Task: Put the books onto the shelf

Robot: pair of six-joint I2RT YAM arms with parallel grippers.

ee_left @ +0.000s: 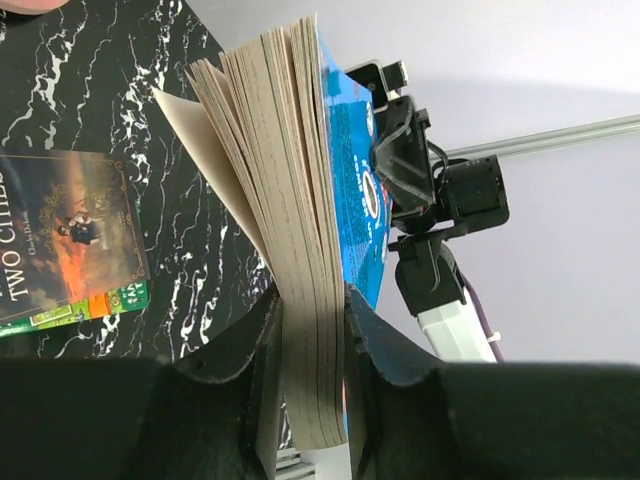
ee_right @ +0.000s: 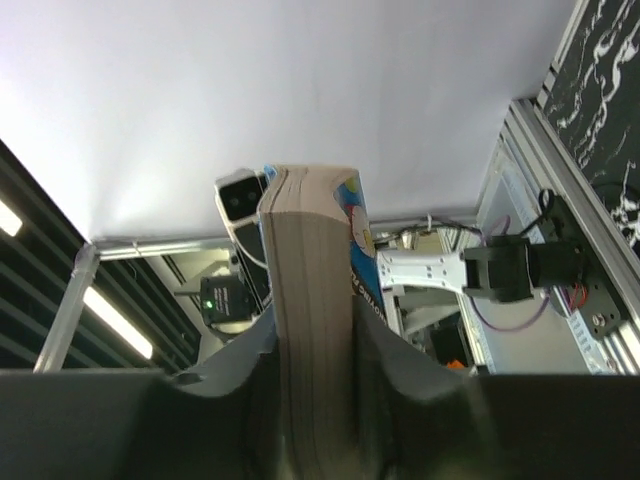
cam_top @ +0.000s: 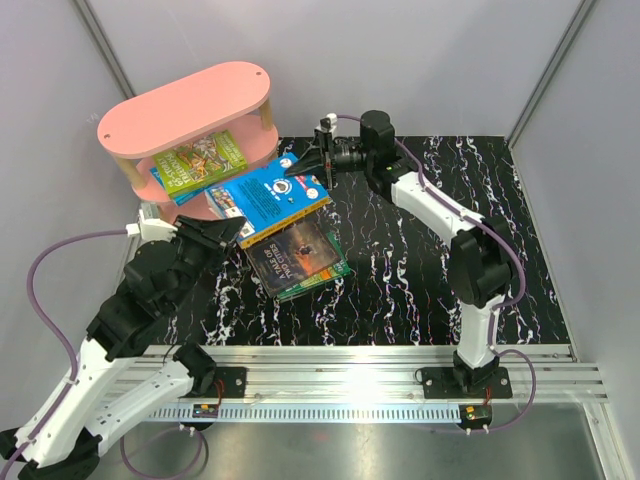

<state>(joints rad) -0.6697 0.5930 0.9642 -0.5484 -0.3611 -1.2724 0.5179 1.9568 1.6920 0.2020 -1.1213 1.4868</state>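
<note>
A bright blue book (cam_top: 272, 195) hangs in the air in front of the pink shelf (cam_top: 190, 105), held at both ends. My left gripper (cam_top: 238, 233) is shut on its near edge, and the page block (ee_left: 300, 200) stands between the jaws of the left gripper (ee_left: 312, 305). My right gripper (cam_top: 303, 166) is shut on the far edge, the book (ee_right: 310, 260) wedged between the jaws of the right gripper (ee_right: 315, 335). A green cartoon book (cam_top: 203, 157) lies on the shelf's middle tier. A dark book (cam_top: 293, 250) rests on a green book (cam_top: 325, 274) on the table.
The black marbled tabletop (cam_top: 420, 270) stretches right of the books. Grey walls close in the back and sides. An aluminium rail (cam_top: 350, 365) runs along the near edge. The dark book (ee_left: 60, 230) lies below the left gripper.
</note>
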